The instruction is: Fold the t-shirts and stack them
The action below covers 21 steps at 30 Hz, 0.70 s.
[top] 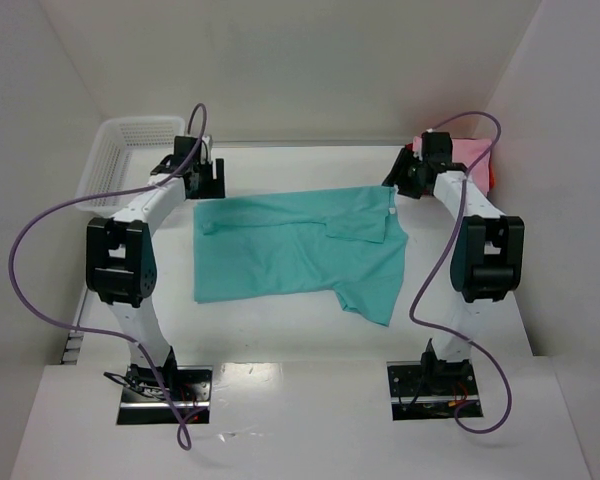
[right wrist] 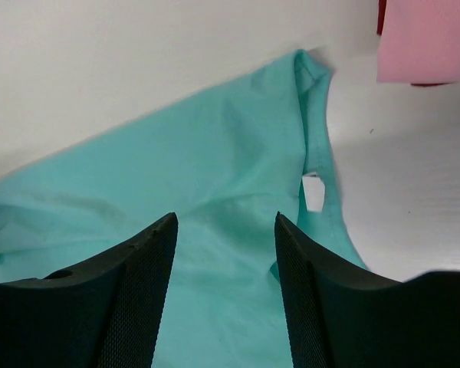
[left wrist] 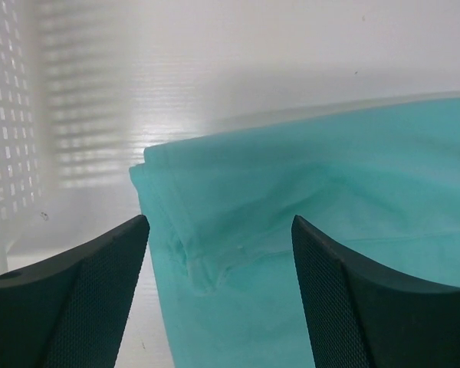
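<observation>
Teal t-shirt [top: 300,250], part-folded on desk [top: 280,345]; left tool [left wrist: 218,222], right tool [right wrist: 225,218] both released. Risk: loose sleeve may skew next fold.

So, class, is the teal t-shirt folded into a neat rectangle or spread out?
Partly folded: the teal t-shirt lies wide on the table, layers doubled at its far edge, one sleeve sticking out.

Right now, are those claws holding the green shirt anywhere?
No, nothing is held. The left gripper and the right gripper both stand open over the teal t-shirt's far corners; the cloth lies loose on the table.
</observation>
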Each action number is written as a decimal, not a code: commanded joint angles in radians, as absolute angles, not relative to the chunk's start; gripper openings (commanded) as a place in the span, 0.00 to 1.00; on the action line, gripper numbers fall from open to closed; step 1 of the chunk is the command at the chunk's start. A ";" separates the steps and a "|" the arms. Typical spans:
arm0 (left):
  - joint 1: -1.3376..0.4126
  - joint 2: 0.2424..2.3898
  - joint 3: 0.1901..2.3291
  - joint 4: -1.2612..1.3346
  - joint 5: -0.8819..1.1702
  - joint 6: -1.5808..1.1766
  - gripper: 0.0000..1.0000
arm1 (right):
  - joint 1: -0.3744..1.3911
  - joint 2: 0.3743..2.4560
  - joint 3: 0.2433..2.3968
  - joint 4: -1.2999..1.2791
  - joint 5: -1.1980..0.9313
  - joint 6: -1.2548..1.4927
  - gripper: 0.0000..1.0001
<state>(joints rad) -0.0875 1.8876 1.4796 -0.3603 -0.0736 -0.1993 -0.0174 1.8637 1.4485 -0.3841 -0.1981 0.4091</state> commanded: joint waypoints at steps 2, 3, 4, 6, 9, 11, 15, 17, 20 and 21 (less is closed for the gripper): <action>-0.089 1.936 1.545 -0.281 -0.051 -0.250 0.83 | -0.028 1.990 1.551 -0.330 -0.187 0.397 0.57; -0.089 1.948 1.545 -0.276 -0.051 -0.253 0.83 | -0.028 2.017 1.558 -0.330 -0.187 0.391 0.56; -0.089 1.953 1.545 -0.268 -0.051 -0.253 0.83 | -0.028 2.038 1.568 -0.330 -0.187 0.388 0.56; -0.089 1.971 1.538 -0.257 -0.043 -0.265 0.82 | -0.028 2.062 1.583 -0.330 -0.187 0.382 0.51; -0.089 1.988 1.520 -0.234 -0.026 -0.281 0.76 | -0.028 2.088 1.583 -0.291 -0.187 0.377 0.43; -0.089 1.995 1.513 -0.229 -0.026 -0.289 0.71 | -0.028 2.101 1.586 -0.285 -0.187 0.377 0.41; -0.089 2.003 1.506 -0.229 -0.026 -0.300 0.67 | -0.028 2.138 1.628 -0.278 -0.187 0.377 0.40; -0.089 2.003 1.499 -0.221 -0.026 -0.307 0.66 | -0.028 2.156 1.652 -0.278 -0.187 0.377 0.40; -0.089 2.014 1.497 -0.219 -0.044 -0.315 0.60 | -0.028 2.171 1.687 -0.278 -0.170 0.377 0.43; -0.089 2.019 1.497 -0.225 -0.044 -0.326 0.59 | -0.028 2.185 1.705 -0.278 -0.167 0.371 0.43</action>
<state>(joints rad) -0.0875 1.9957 1.5054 -0.2578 -0.0460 -0.2912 -0.0204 2.1562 1.6160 -0.3349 -0.1952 0.3918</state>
